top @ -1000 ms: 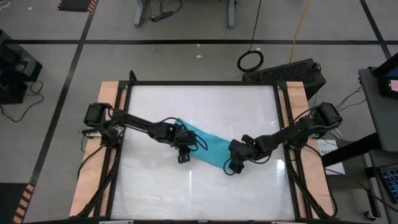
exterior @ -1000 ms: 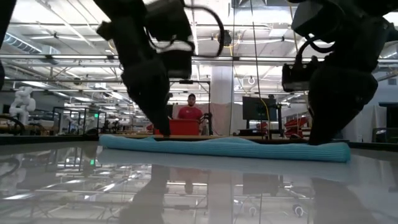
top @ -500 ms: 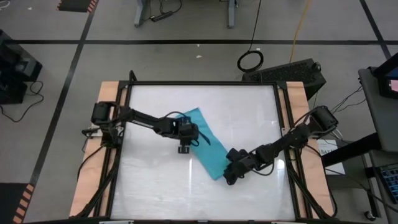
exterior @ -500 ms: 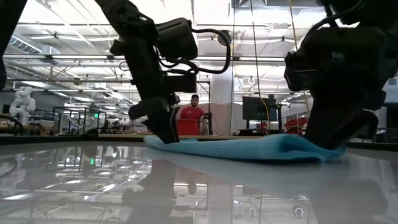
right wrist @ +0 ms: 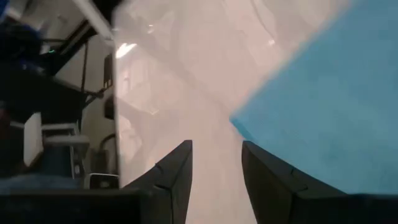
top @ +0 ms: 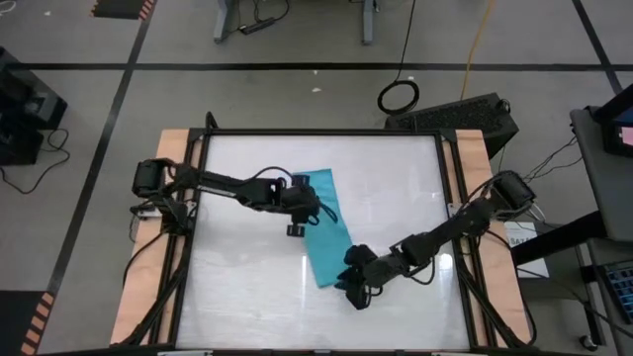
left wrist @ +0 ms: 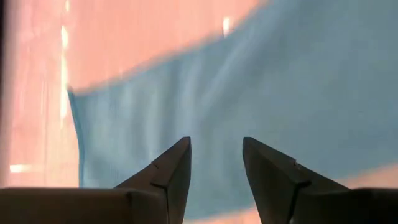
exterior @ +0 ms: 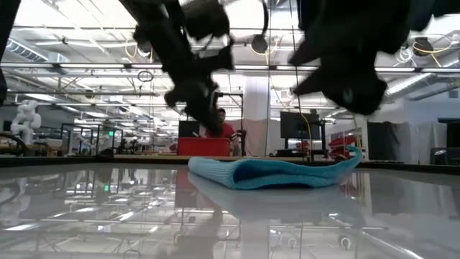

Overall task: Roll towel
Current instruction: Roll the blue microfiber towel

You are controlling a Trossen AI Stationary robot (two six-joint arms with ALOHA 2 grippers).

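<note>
The turquoise towel [top: 321, 229] lies as a long strip on the white table, running from the far side toward the near side. In the low view [exterior: 277, 173] its right-hand corner [exterior: 352, 153] stands up a little. My left gripper [top: 296, 228] is open just above the towel's left edge, and the cloth fills the left wrist view [left wrist: 249, 93] beyond the fingers [left wrist: 216, 155]. My right gripper [top: 354, 294] is open beside the towel's near end, whose corner shows in the right wrist view [right wrist: 323, 93]. In the low view both grippers [exterior: 205, 108] [exterior: 352, 93] are above the cloth.
The white table top [top: 247, 297] has a dark frame and wooden side strips [top: 148, 267]. There is bare table to the left, right and near side of the towel. A person in red [exterior: 219, 129] stands far behind the table.
The towel has turned about on the table, from slanting left to right to lying nearly far to near. My right gripper has gone toward the near edge and leftward with the towel's end. My left gripper has shifted slightly toward the far edge. Both now stand higher, off the cloth.
</note>
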